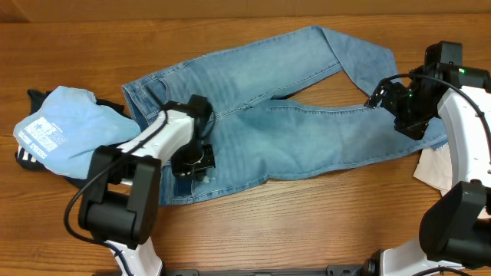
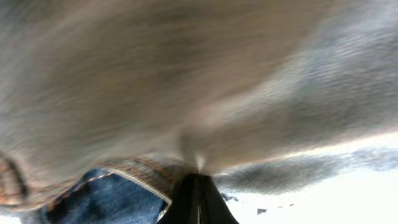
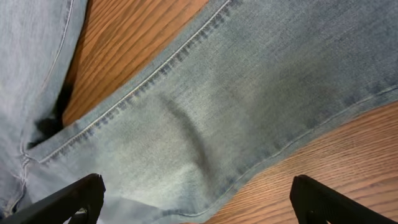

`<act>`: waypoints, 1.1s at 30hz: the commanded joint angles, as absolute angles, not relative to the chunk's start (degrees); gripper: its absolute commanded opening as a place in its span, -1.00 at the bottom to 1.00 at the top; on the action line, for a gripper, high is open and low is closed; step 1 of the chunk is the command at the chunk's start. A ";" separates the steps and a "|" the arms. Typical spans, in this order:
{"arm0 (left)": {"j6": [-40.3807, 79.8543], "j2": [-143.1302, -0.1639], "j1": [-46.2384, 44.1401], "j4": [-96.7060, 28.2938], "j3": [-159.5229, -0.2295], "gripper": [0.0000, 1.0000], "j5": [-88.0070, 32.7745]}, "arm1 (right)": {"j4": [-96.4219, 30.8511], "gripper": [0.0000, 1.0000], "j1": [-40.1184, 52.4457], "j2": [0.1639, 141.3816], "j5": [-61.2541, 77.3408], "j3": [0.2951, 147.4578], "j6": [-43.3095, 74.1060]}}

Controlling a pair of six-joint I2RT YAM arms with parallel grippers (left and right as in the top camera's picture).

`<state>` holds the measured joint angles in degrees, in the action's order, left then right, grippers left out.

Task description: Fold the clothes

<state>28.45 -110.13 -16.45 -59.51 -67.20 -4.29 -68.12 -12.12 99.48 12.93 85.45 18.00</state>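
The light-blue jeans [image 1: 307, 130] lie spread across the wooden table, waist at the left and both legs running right. My left gripper [image 1: 192, 161] is down on the lower waist area. In the left wrist view its black fingers [image 2: 196, 200] are pressed together on a fold of denim [image 2: 186, 81] that drapes close over the camera. My right gripper [image 1: 383, 100] hovers over the far ends of the legs. Its fingers [image 3: 68, 199] stand wide apart above one leg [image 3: 205, 106], holding nothing.
A sky-blue printed shirt [image 1: 69, 130] lies at the left edge on top of a black garment [image 1: 31, 157]. A cream-white garment [image 1: 433, 170] sits at the right, beside the right arm. Bare wood [image 1: 307, 222] shows along the front.
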 commanded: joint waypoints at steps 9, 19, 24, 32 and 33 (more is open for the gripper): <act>22.11 -109.49 8.64 -63.81 -58.78 -0.92 1.23 | -63.75 0.89 -22.70 107.24 6.92 85.82 20.16; 22.22 -109.47 8.60 -62.72 -58.78 -0.92 -0.03 | -49.95 0.79 -7.86 115.94 6.35 85.82 7.42; 22.24 -109.47 8.60 -62.74 -58.78 -0.92 -0.30 | -48.07 0.43 -4.45 121.03 -7.55 85.82 7.68; 22.22 -109.47 8.60 -62.54 -58.78 -0.92 -1.52 | -50.30 -0.92 -4.95 115.94 -8.95 88.88 15.05; 22.22 -109.47 8.60 -62.54 -58.78 -0.92 -1.52 | -51.51 -0.92 -5.10 112.77 -8.97 90.21 15.05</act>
